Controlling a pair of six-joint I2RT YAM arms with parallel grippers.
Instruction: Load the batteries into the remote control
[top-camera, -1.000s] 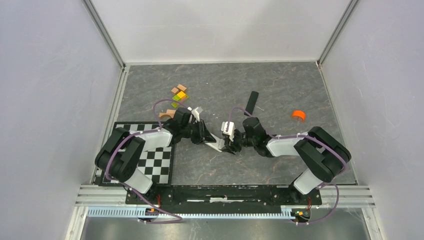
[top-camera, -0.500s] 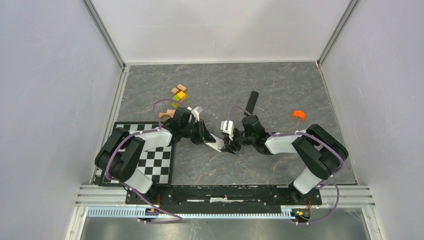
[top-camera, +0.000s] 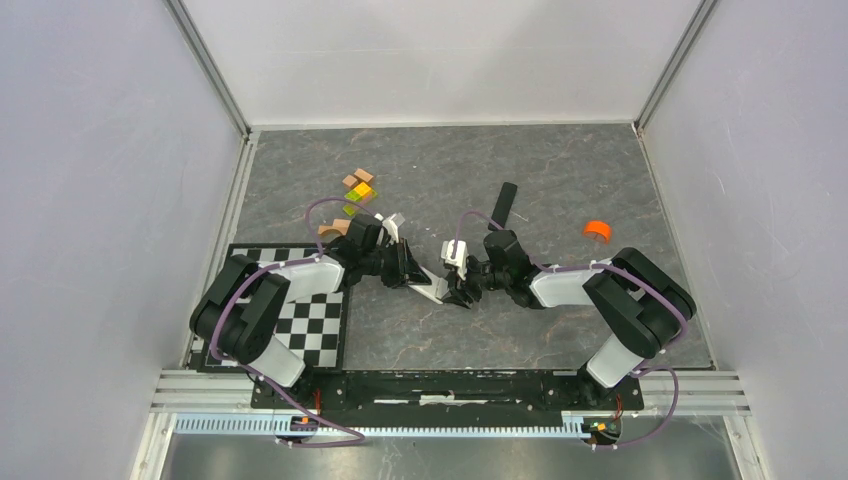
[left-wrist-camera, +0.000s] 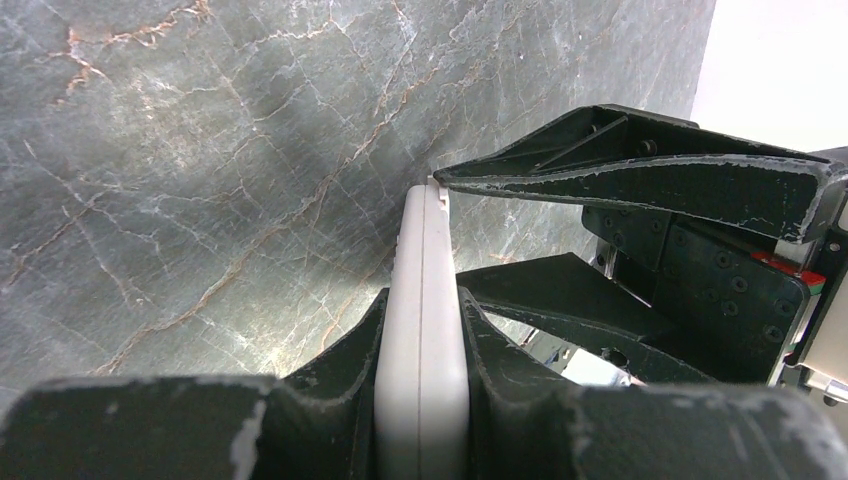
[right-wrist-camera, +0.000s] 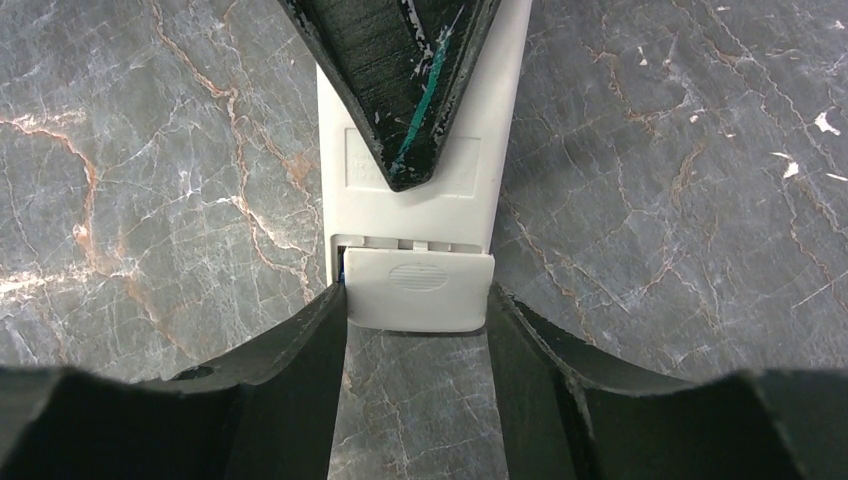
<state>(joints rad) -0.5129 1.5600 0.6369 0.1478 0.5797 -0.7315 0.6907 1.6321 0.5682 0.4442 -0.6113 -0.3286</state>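
Note:
The white remote control (top-camera: 430, 290) hangs just above the table centre, back side up in the right wrist view (right-wrist-camera: 470, 170). My left gripper (left-wrist-camera: 422, 300) is shut on its front and back faces; one of its fingers (right-wrist-camera: 400, 80) lies over the remote's back. My right gripper (right-wrist-camera: 415, 295) has both fingertips against the sides of the ridged battery cover (right-wrist-camera: 420, 290) at the remote's end. The cover sits slightly slid out, with a slot showing above it. A blue sliver (right-wrist-camera: 343, 272) shows at the cover's left corner. No battery lies loose in view.
A slim black bar (top-camera: 504, 204) lies behind the right arm and an orange round cap (top-camera: 597, 230) to its right. Coloured blocks (top-camera: 357, 190) sit at the back left. A checkerboard mat (top-camera: 310, 325) lies under the left arm.
The right arm's elbow has drawn in slightly to the left. The right jaws stand a touch wider. The left arm and the remote have stayed in place.

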